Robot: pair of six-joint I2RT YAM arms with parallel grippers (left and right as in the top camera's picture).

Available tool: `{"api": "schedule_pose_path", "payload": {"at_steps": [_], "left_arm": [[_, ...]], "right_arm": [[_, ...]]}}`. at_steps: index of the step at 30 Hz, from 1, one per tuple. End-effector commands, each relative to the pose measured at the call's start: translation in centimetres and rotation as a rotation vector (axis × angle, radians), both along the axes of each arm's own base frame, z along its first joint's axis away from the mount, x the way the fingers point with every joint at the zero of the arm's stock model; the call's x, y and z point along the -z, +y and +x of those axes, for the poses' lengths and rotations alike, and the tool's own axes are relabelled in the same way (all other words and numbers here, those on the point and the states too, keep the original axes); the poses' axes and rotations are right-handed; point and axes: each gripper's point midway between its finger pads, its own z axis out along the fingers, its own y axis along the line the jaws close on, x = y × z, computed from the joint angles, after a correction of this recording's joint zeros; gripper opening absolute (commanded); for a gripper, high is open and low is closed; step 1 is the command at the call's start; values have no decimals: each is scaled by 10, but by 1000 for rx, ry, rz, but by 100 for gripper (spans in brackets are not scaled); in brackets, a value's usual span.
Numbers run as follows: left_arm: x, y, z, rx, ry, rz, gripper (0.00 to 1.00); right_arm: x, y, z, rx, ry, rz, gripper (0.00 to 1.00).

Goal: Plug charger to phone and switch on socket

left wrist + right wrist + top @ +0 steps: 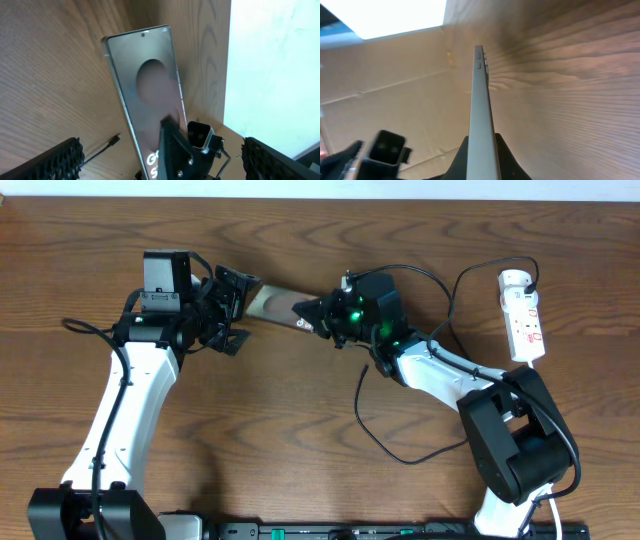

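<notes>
right arm reaches toward 10 o'clock, its gripper point(316, 316) clamped on the 4 o'clock end of the phone point(272, 302). the phone is in the table's point(300, 410) 12 o'clock part, long axis 10-to-4 o'clock. left gripper point(236, 310), jaws wide apart, faces its 10 o'clock end.

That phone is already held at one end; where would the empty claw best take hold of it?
Probably the free top end of the phone, by the camera hole, from the side where the left claw stands open. The right claw pinches the lettered end, and buttons sit on one long edge, so pinch front and back.
</notes>
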Motion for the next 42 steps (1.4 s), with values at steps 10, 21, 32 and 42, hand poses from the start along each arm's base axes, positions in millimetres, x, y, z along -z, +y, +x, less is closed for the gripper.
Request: {"api": "schedule_pose_path", "payload": {"at_steps": [10,21,32,42], "left_arm": [[-25,-3,22,24,-137,-3,95],[-48,-4,42,22,-274,-5,95],[-55,1,50,1,-320,14,94],[-71,1,60,8,-411,25,93]], "right_arm": [[-50,6,14,82,106,257,1],[-95,9,16,71,58,426,1],[-108,23,4,34,37,468,1],[-122,26,2,36,15,516,1]]}}
